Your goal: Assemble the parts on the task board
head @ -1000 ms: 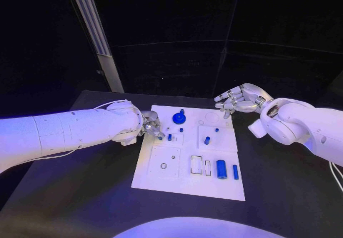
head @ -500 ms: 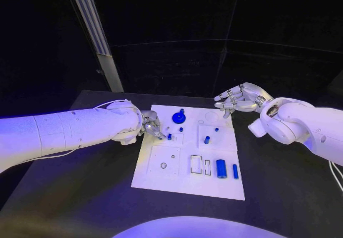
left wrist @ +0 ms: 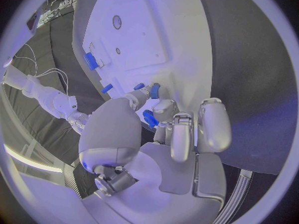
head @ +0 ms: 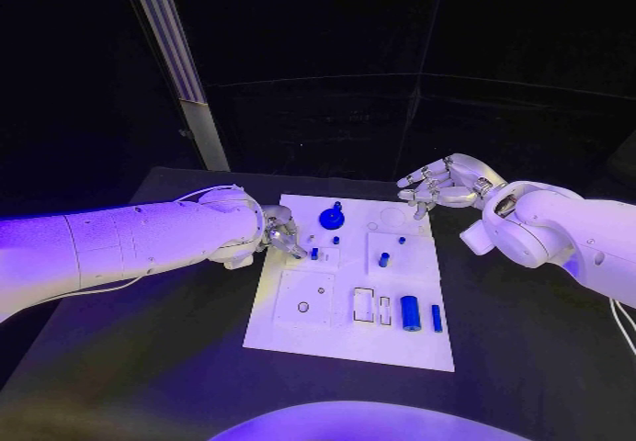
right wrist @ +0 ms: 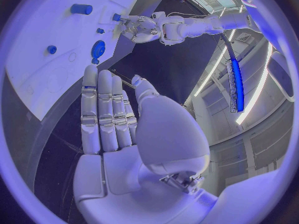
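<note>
The white task board (head: 351, 285) lies mid-table, carrying small blue parts. The left hand (head: 279, 231) pinches a blue peg (left wrist: 150, 118) at the board's edge. The right hand (head: 444, 184) hovers beyond the board's far corner, fingers apart, holding nothing.

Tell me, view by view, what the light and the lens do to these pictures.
Head view: violet light washes the left arm, the task board stands bright against a dark table and room. Left wrist view: fisheye bends the board's edges; the left hand looms large. Right wrist view: bright ceiling strips glare beside the right hand.
</note>
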{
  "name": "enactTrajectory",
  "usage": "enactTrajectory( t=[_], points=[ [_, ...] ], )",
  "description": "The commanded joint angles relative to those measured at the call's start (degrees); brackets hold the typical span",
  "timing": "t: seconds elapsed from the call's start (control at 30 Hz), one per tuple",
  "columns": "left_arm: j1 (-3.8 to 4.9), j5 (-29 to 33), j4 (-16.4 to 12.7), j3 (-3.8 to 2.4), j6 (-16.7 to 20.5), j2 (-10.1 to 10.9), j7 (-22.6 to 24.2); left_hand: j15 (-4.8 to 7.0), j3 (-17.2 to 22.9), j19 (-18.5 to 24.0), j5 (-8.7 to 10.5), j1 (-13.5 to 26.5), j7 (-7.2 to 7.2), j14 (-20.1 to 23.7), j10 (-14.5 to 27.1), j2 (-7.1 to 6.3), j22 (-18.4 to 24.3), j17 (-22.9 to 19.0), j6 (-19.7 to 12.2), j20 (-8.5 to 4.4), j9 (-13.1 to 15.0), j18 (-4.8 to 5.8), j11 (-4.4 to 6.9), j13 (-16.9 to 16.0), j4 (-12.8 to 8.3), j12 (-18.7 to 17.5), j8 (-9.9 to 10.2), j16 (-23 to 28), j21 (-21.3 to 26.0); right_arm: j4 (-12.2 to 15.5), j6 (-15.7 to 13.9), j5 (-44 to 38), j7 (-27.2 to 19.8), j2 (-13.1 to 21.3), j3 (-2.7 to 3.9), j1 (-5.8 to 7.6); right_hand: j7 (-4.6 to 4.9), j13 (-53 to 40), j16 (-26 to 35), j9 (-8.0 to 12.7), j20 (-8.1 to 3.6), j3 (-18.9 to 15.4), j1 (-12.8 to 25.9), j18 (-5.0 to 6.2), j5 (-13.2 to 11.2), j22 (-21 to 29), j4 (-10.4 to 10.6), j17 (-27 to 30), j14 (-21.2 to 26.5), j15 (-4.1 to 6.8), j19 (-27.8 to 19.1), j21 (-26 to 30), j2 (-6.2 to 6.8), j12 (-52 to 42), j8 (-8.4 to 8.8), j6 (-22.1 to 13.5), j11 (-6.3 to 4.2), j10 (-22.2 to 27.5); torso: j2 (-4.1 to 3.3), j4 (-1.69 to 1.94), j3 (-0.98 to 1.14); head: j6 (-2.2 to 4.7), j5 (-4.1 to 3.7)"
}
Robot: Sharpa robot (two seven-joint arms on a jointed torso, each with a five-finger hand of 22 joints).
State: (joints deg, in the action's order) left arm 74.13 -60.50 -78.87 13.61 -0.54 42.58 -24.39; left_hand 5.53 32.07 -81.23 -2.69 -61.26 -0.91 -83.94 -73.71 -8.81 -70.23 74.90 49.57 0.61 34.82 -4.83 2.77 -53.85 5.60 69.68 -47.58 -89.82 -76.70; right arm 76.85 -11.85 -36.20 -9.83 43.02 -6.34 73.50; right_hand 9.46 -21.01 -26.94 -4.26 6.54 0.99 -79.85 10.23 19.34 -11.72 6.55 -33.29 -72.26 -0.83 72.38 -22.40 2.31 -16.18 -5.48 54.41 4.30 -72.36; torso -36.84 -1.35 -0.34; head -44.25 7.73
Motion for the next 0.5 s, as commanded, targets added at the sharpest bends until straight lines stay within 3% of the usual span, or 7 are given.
enactTrajectory(
  t=[0.03,0.5],
  points=[
    [0.01,-0.13,0.06,0.00,0.11,-0.16,-0.24,0.42,-0.12,-0.48,-0.25,0.91,0.03,-6.06,-0.45,0.05,-0.09,15.10,0.58,-0.09,0.05,0.46,0.11,-0.06,0.77,0.40,-0.20,-0.18,-0.35,0.04,0.35,0.00,-0.36,-0.05,0.03,0.09,-0.05,-0.07,-0.28,-0.06,0.03,-0.02,-0.23,0.08,0.24,-0.07,0.24,-0.06,0.49,0.08,-0.43,-0.16,-0.39,-0.29,-0.37,-0.30,0.07,0.48,-0.04,0.01,0.02,0.04,-0.01],
    [0.01,0.68,0.41,0.00,-0.72,-0.62,-0.30,0.48,-1.88,-0.62,-0.25,3.89,0.06,-6.06,-0.69,-0.85,-0.47,15.10,0.84,-0.19,0.23,0.54,0.15,-0.25,3.76,0.59,-0.39,-0.18,-0.51,0.03,0.56,0.00,-0.31,-0.04,0.03,0.08,-0.05,-0.08,-0.28,-0.06,0.03,-0.02,-0.23,0.08,0.24,-0.07,0.25,-0.06,0.50,0.08,-0.44,-0.16,-0.39,-0.30,-0.37,-0.31,0.08,0.50,-0.01,-0.03,0.03,-0.10,-0.16]
  ],
)
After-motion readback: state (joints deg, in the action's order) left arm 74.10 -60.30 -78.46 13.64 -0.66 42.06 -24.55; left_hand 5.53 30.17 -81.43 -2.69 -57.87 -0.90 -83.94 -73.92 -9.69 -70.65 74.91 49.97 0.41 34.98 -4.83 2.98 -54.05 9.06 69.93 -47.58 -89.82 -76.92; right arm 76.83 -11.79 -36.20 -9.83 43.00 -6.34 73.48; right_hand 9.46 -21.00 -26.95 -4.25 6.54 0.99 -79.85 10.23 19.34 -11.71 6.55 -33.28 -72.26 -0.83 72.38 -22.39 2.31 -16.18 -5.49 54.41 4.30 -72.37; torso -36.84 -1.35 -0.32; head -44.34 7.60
